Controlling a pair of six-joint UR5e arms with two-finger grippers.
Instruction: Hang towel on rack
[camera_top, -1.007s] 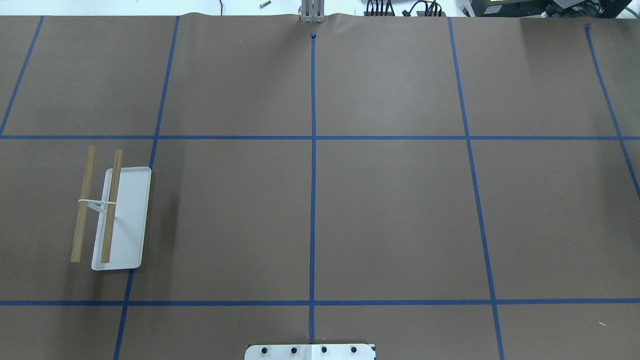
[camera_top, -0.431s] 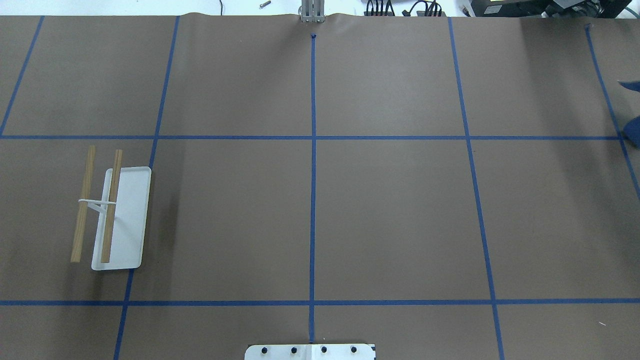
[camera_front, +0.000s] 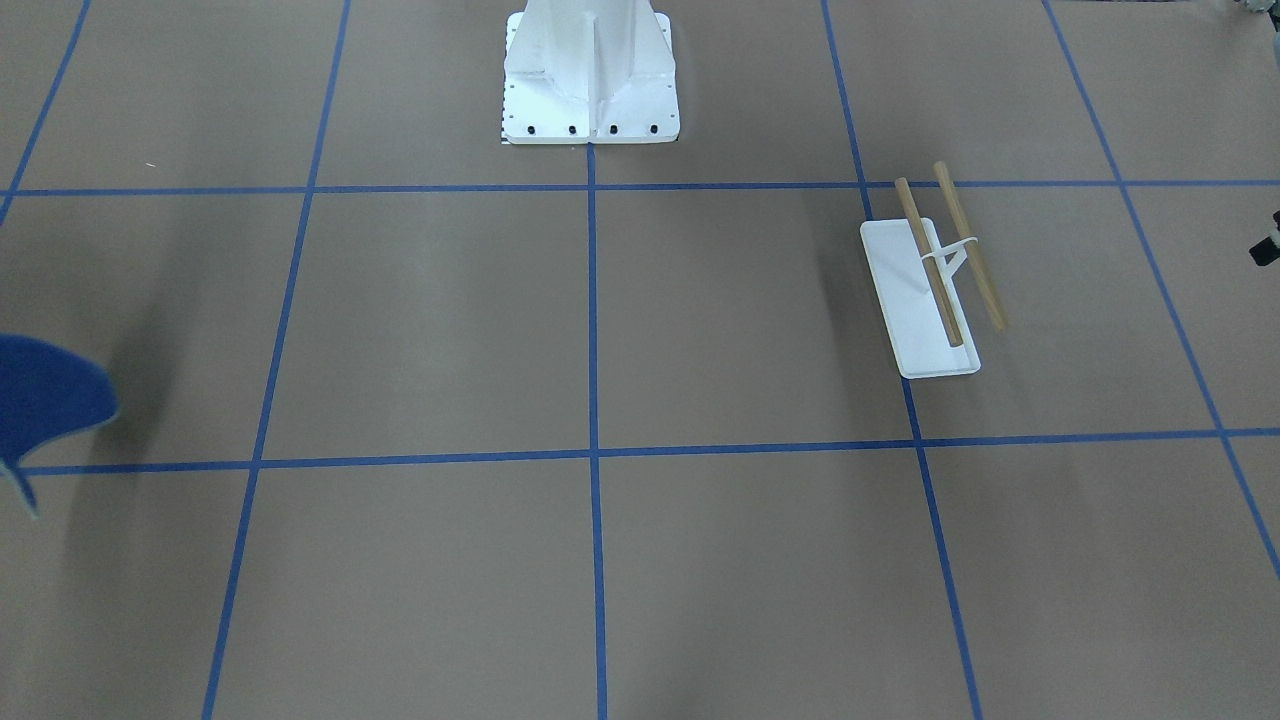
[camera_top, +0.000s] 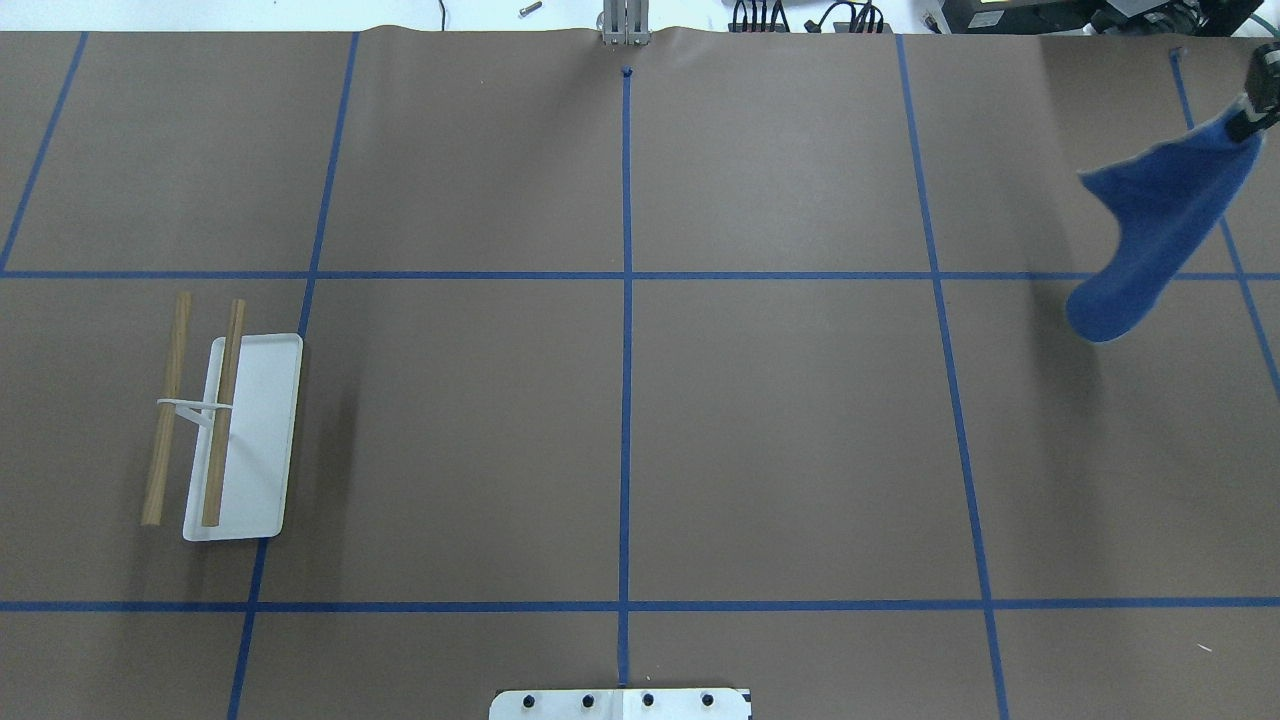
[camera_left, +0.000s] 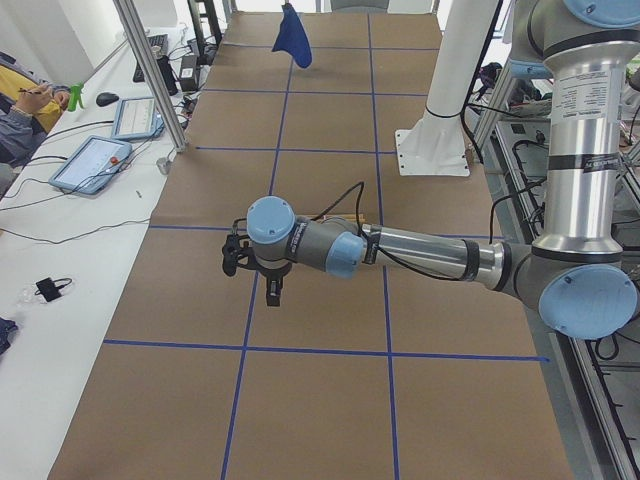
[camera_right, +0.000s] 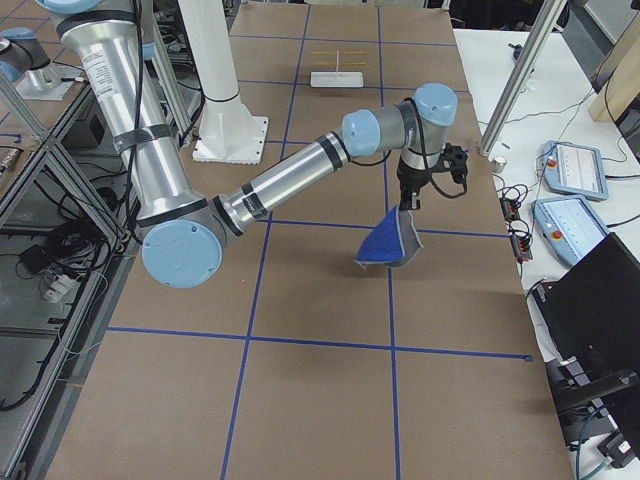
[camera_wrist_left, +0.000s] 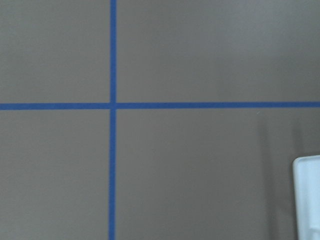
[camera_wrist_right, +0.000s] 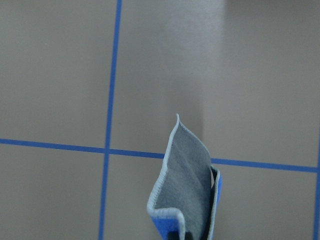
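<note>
The towel (camera_top: 1150, 230) is blue with a grey back and hangs in the air from my right gripper (camera_top: 1250, 112) at the table's far right. The gripper is shut on its top corner. The towel also shows in the exterior right view (camera_right: 390, 245), the right wrist view (camera_wrist_right: 185, 195), the front view (camera_front: 45, 400) and the exterior left view (camera_left: 293, 35). The rack (camera_top: 215, 420) stands bare on the left side of the table, a white tray base with two wooden rods. It also shows in the front view (camera_front: 935, 280). My left gripper (camera_left: 262, 285) hovers near the rack; I cannot tell whether it is open or shut.
The white bolted pedestal (camera_front: 590, 70) stands at the robot's edge of the table. Blue tape lines (camera_top: 625, 350) grid the brown table cover. Tablets and cables (camera_left: 95, 160) lie on the operators' bench beyond the far edge. A metal post (camera_top: 622, 22) stands at the far edge.
The towel has come into the overhead view from the right edge, carried leftward by my right gripper. One second ago it was out of that view. The rack has not moved.
</note>
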